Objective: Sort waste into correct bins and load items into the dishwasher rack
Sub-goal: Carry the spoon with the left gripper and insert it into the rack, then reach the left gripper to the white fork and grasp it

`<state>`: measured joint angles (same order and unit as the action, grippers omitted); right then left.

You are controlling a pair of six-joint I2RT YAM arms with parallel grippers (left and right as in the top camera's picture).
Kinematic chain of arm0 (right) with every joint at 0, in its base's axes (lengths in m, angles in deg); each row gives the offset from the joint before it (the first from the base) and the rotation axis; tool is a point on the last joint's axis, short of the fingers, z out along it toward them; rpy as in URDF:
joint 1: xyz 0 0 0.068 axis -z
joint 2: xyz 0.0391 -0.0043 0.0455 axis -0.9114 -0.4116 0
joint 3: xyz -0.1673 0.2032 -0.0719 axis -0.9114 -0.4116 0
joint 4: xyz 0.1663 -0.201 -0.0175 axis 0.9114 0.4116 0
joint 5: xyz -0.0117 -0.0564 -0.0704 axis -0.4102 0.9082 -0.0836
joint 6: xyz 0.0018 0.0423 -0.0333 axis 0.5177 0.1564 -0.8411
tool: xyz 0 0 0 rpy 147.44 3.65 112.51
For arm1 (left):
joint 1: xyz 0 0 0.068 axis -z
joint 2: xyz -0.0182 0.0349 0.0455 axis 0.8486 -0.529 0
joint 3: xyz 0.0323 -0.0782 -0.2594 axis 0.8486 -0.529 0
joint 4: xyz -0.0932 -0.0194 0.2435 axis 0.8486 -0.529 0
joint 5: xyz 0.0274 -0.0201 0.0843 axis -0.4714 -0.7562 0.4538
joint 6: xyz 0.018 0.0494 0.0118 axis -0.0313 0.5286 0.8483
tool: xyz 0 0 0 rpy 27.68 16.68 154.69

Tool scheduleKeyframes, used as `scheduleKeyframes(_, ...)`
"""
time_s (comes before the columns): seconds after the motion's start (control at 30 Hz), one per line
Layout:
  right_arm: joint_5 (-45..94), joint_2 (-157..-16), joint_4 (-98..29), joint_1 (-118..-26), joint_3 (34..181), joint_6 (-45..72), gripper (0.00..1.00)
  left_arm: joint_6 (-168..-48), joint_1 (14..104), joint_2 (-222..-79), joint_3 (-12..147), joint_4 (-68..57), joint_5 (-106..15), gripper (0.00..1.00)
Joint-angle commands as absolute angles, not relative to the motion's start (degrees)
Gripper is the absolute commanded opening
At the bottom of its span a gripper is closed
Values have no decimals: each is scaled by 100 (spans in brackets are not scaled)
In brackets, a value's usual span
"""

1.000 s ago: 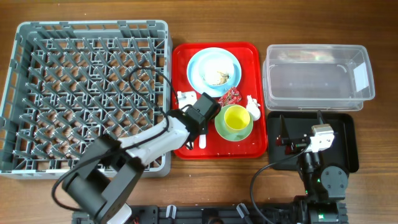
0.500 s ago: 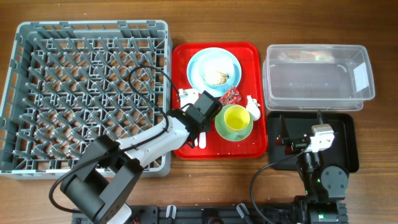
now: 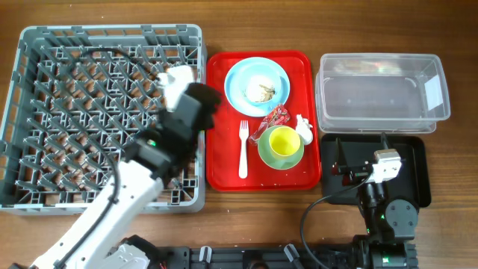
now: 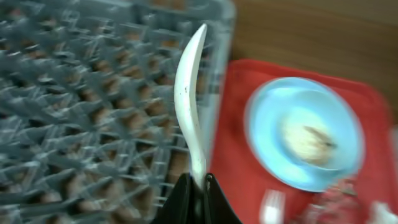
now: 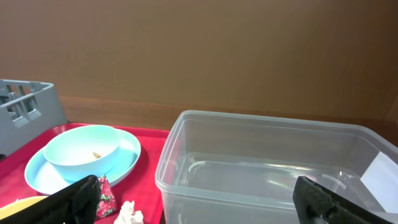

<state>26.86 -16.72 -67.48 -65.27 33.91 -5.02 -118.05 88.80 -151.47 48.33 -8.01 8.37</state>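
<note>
Sitting in red tray [image 3: 224, 173]: plate [image 3: 234, 88], cup [image 3: 282, 142], fork [image 3: 243, 149]; spoon [image 4: 189, 99] over rack [image 3: 112, 31].

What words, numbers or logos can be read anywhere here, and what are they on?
No text can be read in any view.
White label on the clear tub: looks blank, no print can be made out.
Red wrapper: any print is too small and crinkled to read.
White spoon in the left gripper: no marking shows.

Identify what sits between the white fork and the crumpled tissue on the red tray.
The overhead view shows the yellow cup, standing in a pale teal bowl, between the white fork and the crumpled tissue.
</note>
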Motion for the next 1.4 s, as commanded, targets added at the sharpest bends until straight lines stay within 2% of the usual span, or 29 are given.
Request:
scheduleKeyframes(0.0,2653,-1646,-6779,-6503,3384,-513,100,-10656,8047,-15372,4800,-808,-234,4)
scheduleKeyframes(0.2,2653,-1646,-6779,-6503,3384,-513,100,-9731,7499,-16119,4800,-771,-1788,4)
scheduleKeyframes(0.3,2653,-1646,-6779,-6503,3384,-511,100,-9764,7507,-16528,4800,-725,-1806,7)
scheduleKeyframes(0.4,2653,-1646,-6779,-6503,3384,-513,100,-9759,7507,-16880,4800,-686,-1793,17)
scheduleKeyframes(0.43,2653,-1646,-6779,-6503,3384,-511,100,-9759,7507,-16941,4800,-683,-1699,33)
scheduleKeyframes(0.47,2653,-1646,-6779,-6503,3384,-511,100,-9762,7507,-16965,4800,-686,-1594,39)
scheduleKeyframes(0.6,2653,-1646,-6779,-6503,3384,-513,100,-10009,7507,-16838,4802,-613,-890,41)
scheduleKeyframes(0.7,2653,-1646,-6779,-6503,3384,-511,100,-10061,7507,-16487,4802,-526,-873,40)
scheduleKeyframes(0.77,2653,-1646,-6779,-6503,3384,-511,100,-10063,7507,-16229,4802,-515,-875,30)
scheduleKeyframes(0.9,2653,-1646,-6779,-6503,3384,-513,100,-10138,7510,-15693,4802,-544,-910,29)
scheduleKeyframes(0.97,2653,-1646,-6779,-6503,3384,-513,100,-10599,7510,-15492,4802,-594,-1270,21)
scheduleKeyframes(1.03,2653,-1646,-6779,-6503,3384,-511,100,-11119,7573,-15394,4800,-622,-2245,20)
scheduleKeyframes(1.07,2653,-1646,-6779,-6503,3384,-513,100,-11335,7654,-15398,4800,-677,-2553,17)
scheduleKeyframes(1.13,2653,-1646,-6779,-6503,3384,-511,100,-11862,7949,-15488,4785,-871,-2741,16)
scheduleKeyframes(1.23,2653,-1646,-6779,-6503,3384,-511,100,-12022,8594,-15794,4785,-943,-2713,20)
scheduleKeyframes(1.37,2653,-1646,-6779,-6503,3384,-511,100,-12472,9416,-16406,4785,-937,-2145,20)
